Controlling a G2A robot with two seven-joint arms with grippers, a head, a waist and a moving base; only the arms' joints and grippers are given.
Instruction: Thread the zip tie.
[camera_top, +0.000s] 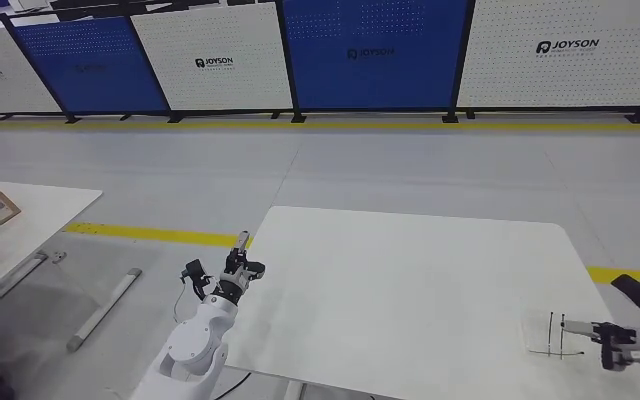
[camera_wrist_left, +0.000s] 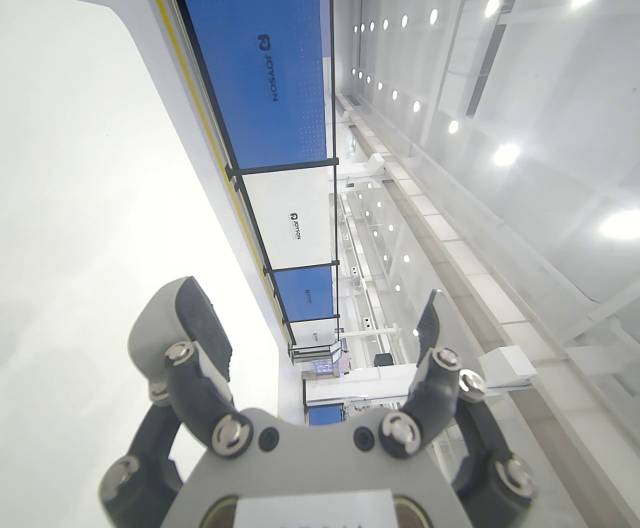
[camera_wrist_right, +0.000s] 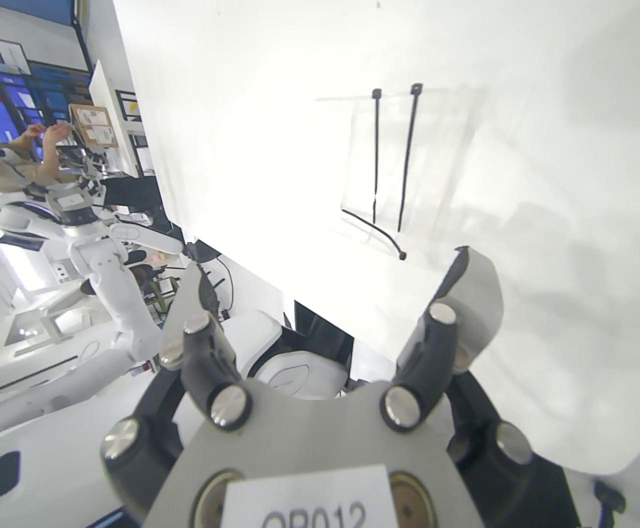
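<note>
Tabletop (camera_top: 420, 290): white, matte, rounded corners. Floor (camera_top: 400, 160): pale grey, smooth, with a yellow line (camera_top: 150, 234) passing behind the far edge. At 12 o'clock stands a row of perforated panels (camera_top: 375, 50), blue and white by turns, in thin black frames.

Zip ties (camera_wrist_right: 376, 155): three, black, thin plastic with small square heads. They lie at the tabletop's 4 o'clock corner on a clear sheet (camera_wrist_right: 435, 150). Two are straight, side by side and apart; the third curves past their tail ends.

Right hand (camera_wrist_right: 330, 270): near the ties, spread, holding nothing.

Left hand (camera_wrist_left: 315, 310): at the 8 o'clock edge, also spread and empty. Pads (camera_wrist_left: 205, 320) are dark and ribbed.
</note>
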